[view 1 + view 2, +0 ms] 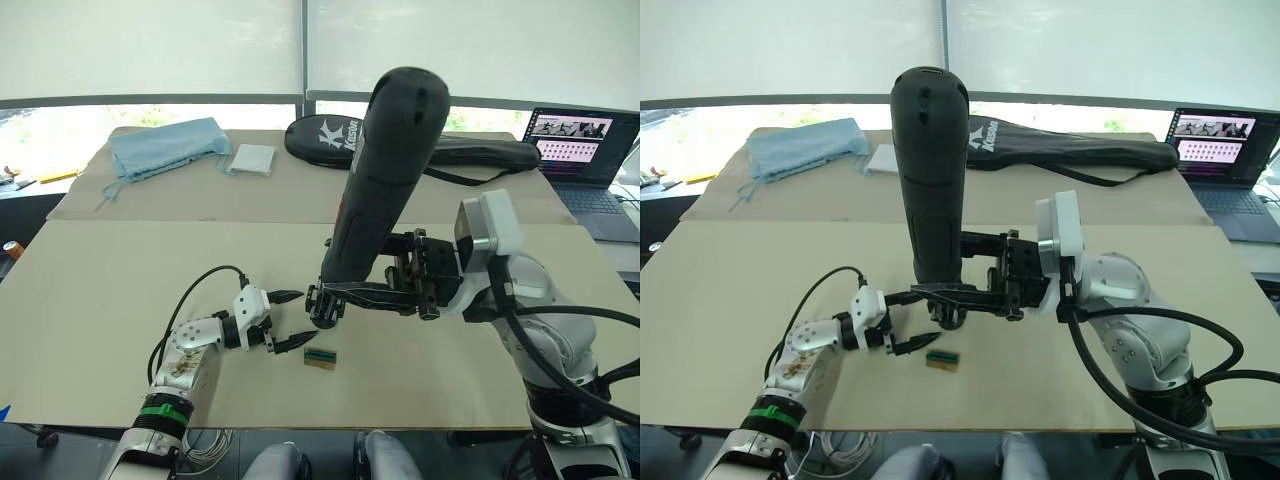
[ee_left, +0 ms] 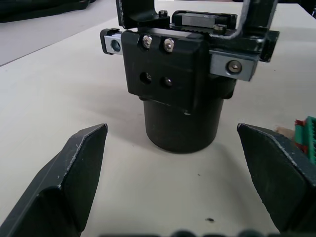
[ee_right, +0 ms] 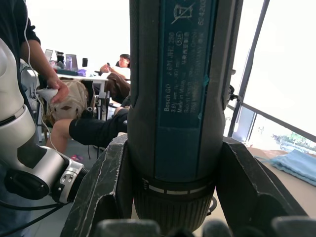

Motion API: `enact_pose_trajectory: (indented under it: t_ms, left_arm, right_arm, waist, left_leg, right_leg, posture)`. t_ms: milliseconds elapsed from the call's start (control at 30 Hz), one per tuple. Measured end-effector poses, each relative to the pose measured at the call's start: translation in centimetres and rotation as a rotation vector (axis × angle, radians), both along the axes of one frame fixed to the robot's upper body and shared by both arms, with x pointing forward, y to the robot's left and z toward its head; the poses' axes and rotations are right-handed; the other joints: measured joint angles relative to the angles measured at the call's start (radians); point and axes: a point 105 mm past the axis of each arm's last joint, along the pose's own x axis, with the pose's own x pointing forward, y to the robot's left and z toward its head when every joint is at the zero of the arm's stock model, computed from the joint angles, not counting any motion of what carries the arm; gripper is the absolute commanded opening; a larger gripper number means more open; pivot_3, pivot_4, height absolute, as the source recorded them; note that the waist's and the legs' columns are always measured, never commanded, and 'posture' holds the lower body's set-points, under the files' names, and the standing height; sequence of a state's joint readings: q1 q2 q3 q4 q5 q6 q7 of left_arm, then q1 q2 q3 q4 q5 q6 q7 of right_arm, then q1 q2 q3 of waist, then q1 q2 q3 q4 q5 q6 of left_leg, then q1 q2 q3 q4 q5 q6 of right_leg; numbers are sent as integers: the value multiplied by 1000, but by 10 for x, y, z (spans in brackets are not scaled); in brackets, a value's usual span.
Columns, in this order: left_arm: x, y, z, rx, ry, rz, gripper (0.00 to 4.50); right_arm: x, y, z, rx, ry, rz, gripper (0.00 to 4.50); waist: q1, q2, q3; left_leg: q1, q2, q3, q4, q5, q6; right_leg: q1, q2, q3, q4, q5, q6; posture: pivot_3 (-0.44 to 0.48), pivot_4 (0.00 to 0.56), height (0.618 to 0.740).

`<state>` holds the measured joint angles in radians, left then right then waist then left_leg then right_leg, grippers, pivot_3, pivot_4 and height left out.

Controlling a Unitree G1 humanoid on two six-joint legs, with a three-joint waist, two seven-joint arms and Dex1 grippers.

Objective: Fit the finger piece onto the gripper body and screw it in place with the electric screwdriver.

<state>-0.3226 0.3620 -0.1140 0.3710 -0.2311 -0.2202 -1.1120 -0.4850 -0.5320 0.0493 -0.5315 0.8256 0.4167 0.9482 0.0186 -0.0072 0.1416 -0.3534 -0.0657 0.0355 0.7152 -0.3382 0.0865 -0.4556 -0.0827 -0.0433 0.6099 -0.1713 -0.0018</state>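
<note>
Beige table (image 1: pixel 120 300), frame centre: right hand (image 1: pixel 330 300) clamps the electric screwdriver (image 1: pixel 380 180) upright; left hand (image 1: pixel 290 320) spread wide beside the gripper body (image 2: pixel 177 94).

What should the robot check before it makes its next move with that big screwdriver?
1. Screwdriver held firmly: ok; the right pincer is clamped around it, upright.
2. Left pincer ready to steady the part: ok; it is open, fingers either side of the gripper body, not touching it.
3. Gripper body standing on the table: ok; its round base rests flat.
4. Finger piece fitted on the body: cannot tell.
5. Bit lined up with a screw: cannot tell; the tip is hidden behind the pincers.
6. Green block out of the way: ok; it lies beside the left pincer, apart from the body.
</note>
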Motion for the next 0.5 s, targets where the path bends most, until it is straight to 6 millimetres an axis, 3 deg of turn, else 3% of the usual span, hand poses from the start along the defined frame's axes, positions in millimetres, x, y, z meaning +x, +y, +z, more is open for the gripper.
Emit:
enact_pose_trajectory:
  t_ms: [500]
  left_arm:
    - [0,-31,-1,5,-17,-51,4442]
  right_arm:
    - [0,-1,-2,6,13,-42,1918]
  waist:
    - [19,0,0]
  left_leg:
    - [0,-2,0,0,-1,3]
  right_leg:
    - [1,-3,0,-1,1,2]
  posture:
    - [0,150,740]
